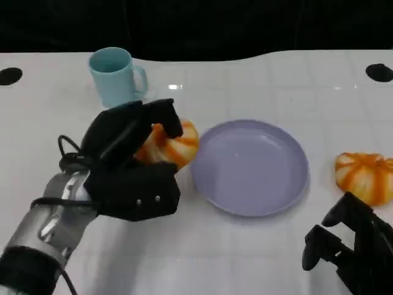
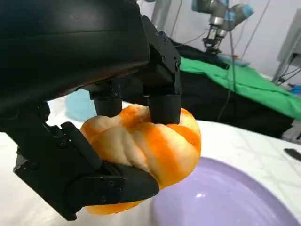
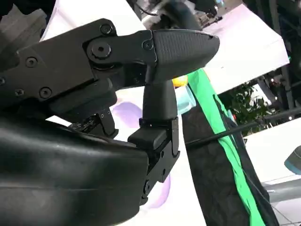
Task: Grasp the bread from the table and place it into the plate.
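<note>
An orange-and-cream striped bread [image 1: 174, 144] is held in my left hand [image 1: 130, 161], just left of the lilac plate [image 1: 279, 203]. In the left wrist view the fingers [image 2: 162, 101] press on top of the bread [image 2: 150, 148] and the thumb [image 2: 110, 186] clamps it from below, with the plate's rim [image 2: 225, 202] beside it. A second, similar bread [image 1: 365, 176] lies on the table right of the plate. My right hand [image 1: 353, 246] hovers near the front right corner, holding nothing, its fingers [image 3: 162, 106] closed.
A light blue mug [image 1: 116, 77] stands behind my left hand. Two black round holes [image 1: 9, 75] sit at the table's far corners. The white table [image 1: 245, 252] runs to a dark far edge.
</note>
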